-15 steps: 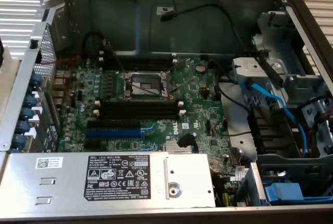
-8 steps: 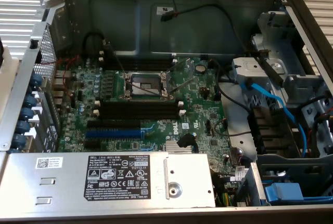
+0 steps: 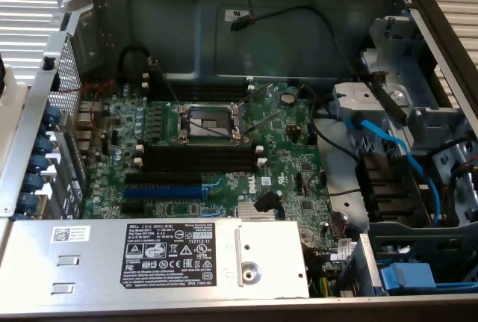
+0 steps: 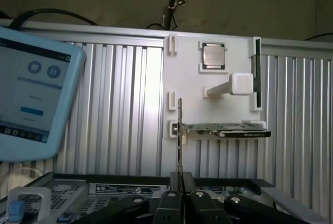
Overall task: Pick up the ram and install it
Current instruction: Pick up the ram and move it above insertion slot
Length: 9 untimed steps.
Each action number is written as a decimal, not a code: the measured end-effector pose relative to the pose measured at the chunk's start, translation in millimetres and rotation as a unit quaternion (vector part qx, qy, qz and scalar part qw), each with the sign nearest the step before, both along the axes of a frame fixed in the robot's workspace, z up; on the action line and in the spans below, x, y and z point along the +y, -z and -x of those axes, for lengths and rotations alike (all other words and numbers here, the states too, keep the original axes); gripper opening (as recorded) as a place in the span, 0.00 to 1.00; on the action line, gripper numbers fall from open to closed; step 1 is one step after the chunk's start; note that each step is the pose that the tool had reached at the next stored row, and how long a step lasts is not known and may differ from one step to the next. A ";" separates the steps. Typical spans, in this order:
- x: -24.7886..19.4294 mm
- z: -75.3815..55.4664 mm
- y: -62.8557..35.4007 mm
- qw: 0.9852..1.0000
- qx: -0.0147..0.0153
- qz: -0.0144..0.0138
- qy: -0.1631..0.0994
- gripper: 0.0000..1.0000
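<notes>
In the wrist view one ram [image 4: 256, 73] is a thin dark stick seen edge-on, held upright in clips at the side of a white holder plate [image 4: 187, 83] on the ribbed metal table. My gripper [image 4: 180, 185] hangs well short of it, over the edge of the open computer case, with its black fingers [image 4: 172, 199] shut on another ram stick. In the exterior view the long black memory slots [image 3: 202, 159] with white end clips lie bare on the green motherboard [image 3: 284, 165], just below the processor socket [image 3: 213, 120].
The holder plate also carries a processor chip [image 4: 213, 56], a white peg block [image 4: 242, 83] and an expansion card [image 4: 229, 129] with a metal bracket. A tablet in a light-blue case [image 4: 31, 94] stands nearby. Blue cables [image 3: 388, 143], a drive cage and the power supply [image 3: 179, 258] crowd the case.
</notes>
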<state>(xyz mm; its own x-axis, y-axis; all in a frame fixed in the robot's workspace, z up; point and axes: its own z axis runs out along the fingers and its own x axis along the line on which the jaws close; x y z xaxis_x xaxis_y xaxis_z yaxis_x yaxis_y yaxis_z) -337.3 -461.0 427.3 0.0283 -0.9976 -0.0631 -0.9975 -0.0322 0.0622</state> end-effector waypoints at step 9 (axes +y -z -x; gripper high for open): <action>-0.1 -40.4 -4.2 1.000 0.000 0.000 0.000 0.12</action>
